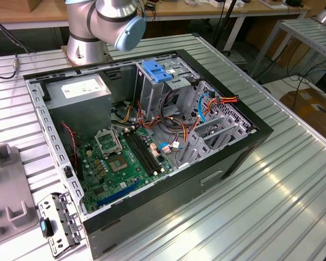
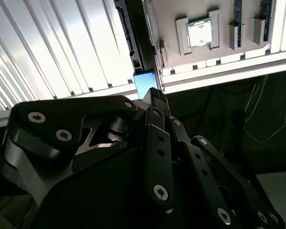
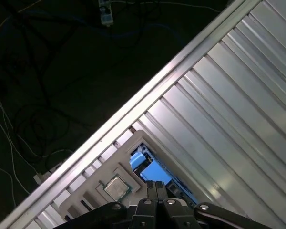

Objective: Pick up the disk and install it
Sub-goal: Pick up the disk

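A: What is recorded on the ribbed aluminium table (image 1: 271, 190)?
B: An open black computer case (image 1: 152, 215) is noted; a green motherboard (image 1: 119, 163) and a grey metal box with white sticker (image 1: 81, 95) are seen inside it.

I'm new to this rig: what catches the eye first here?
The open computer case on the ribbed table, green motherboard bared, dominates the exterior view. In the first wrist view the black gripper hangs close by the disk, beside a silver chip in a grey tray.
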Available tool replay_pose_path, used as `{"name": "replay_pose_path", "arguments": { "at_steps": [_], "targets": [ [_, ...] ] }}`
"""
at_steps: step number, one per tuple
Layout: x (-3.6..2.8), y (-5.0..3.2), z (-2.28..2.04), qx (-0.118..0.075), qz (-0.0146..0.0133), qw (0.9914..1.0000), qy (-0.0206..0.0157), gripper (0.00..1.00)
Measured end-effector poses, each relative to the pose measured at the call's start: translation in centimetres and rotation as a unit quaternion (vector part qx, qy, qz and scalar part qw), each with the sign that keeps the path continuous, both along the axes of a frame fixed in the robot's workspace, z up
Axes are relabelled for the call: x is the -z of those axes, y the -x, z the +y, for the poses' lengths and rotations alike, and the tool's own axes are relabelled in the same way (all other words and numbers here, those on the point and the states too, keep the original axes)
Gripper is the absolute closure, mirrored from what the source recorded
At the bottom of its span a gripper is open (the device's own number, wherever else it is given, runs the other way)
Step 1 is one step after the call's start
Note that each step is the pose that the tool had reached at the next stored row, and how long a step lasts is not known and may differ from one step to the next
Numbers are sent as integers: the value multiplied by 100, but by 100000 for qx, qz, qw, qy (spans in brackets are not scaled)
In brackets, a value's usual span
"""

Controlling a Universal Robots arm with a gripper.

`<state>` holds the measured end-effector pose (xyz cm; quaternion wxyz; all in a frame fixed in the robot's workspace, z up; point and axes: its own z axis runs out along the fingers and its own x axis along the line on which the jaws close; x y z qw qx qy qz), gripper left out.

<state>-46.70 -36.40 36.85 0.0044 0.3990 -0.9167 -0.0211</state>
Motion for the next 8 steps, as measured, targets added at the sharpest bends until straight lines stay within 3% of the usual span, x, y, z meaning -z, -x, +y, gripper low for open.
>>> {"name": "replay_pose_path", "arguments": {
  "at_steps": [4, 8],
  "targets": [
    [0, 0, 0, -2870, 1, 99959, 23, 89],
    [0, 0, 0, -3175, 2, 99950, 26, 89]
  ]
}}
